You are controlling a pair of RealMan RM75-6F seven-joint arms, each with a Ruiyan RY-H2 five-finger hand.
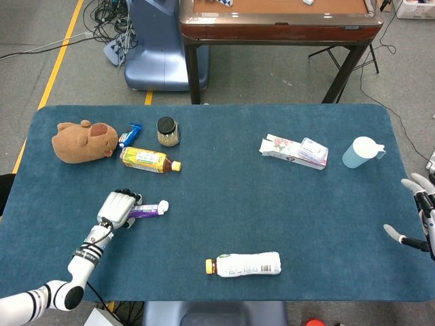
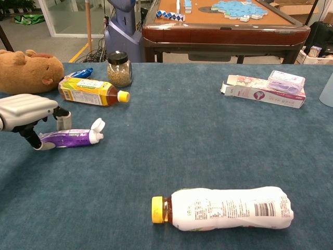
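Note:
My left hand hangs low over the tail end of a purple tube with a white cap, which lies flat on the blue table. Its thumb sits in front of the tube and a finger comes down behind it, straddling the tail; I see no firm grip. My right hand hovers at the table's right edge with fingers spread and nothing in it; only the head view shows it.
A white-labelled bottle lies near the front edge. A tea bottle, brown plush, glass jar and blue wrapper sit back left. A flat box and a blue cup stand back right.

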